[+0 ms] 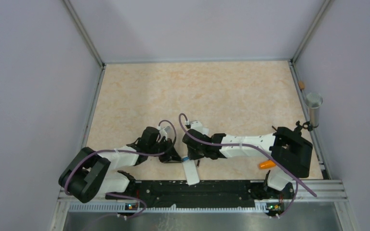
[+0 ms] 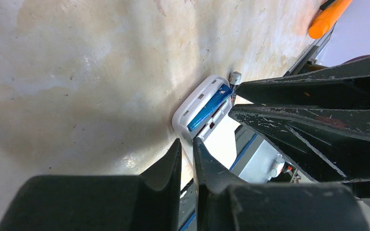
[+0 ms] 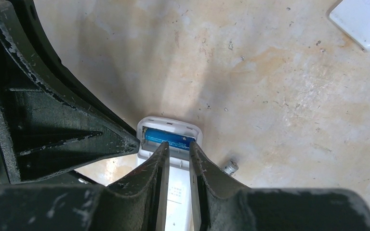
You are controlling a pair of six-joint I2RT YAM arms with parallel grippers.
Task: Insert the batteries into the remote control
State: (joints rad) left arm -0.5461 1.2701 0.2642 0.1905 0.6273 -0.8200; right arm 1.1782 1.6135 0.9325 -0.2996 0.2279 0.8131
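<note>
Over the open back of the remote control (image 3: pixel 168 122), the right end effector (image 3: pixel 178 144) is almost closed, holding nothing. The left end effector (image 2: pixel 187 142) is almost closed too, just beside it. The blue battery (image 3: pixel 167 137) sits inside; the dark battery (image 3: pixel 230 167) lies on the desk (image 3: pixel 279 96) nearby.
</note>
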